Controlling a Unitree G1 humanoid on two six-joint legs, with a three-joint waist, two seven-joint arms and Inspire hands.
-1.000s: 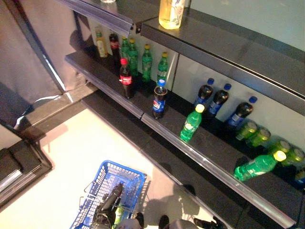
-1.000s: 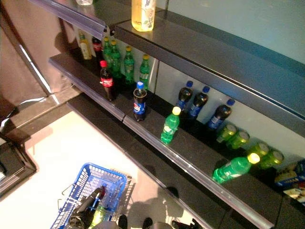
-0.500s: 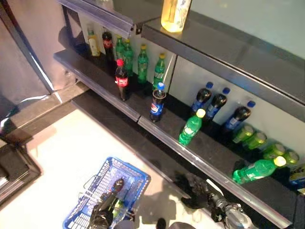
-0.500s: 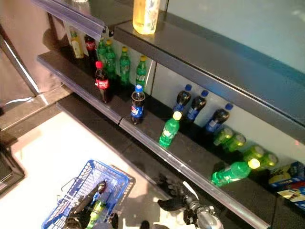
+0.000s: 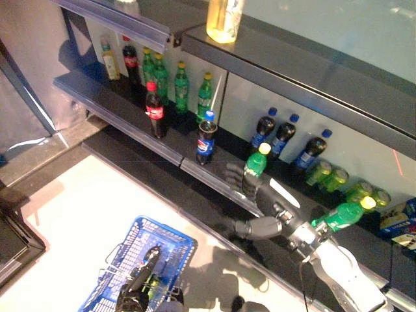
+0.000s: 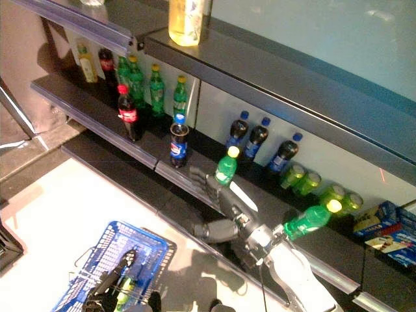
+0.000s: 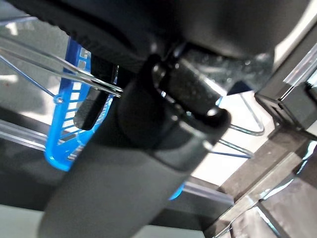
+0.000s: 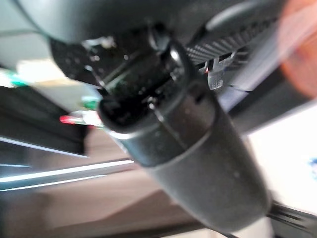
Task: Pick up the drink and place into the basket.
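A green bottle with a yellow cap (image 5: pixel 255 163) stands upright near the front of the lower shelf (image 5: pixel 123 120). My right hand (image 5: pixel 261 203) is open just in front of it, fingers (image 5: pixel 234 177) straight and thumb spread wide, and it hides the bottle's lower part. I cannot tell if it touches the bottle. My left hand (image 5: pixel 132 298) is shut on the wire handles (image 7: pixel 74 74) of the blue basket (image 5: pixel 170 242), which hangs low at the left. A small green drink (image 5: pixel 154 284) lies in the basket.
On the lower shelf stand a red-capped cola bottle (image 5: pixel 155 110), a blue-capped dark bottle (image 5: pixel 205 132), green bottles (image 5: pixel 181 86) and dark bottles (image 5: pixel 281 134) at the back, and green cans (image 5: pixel 327 177). A green bottle (image 5: pixel 340 215) stands upright at the right. A yellow drink (image 5: pixel 224 19) stands on the upper shelf.
My right hand has come up from below the shelf's front edge to the green bottle with the yellow cap. The camera has shifted. The blue basket still hangs from my left hand.
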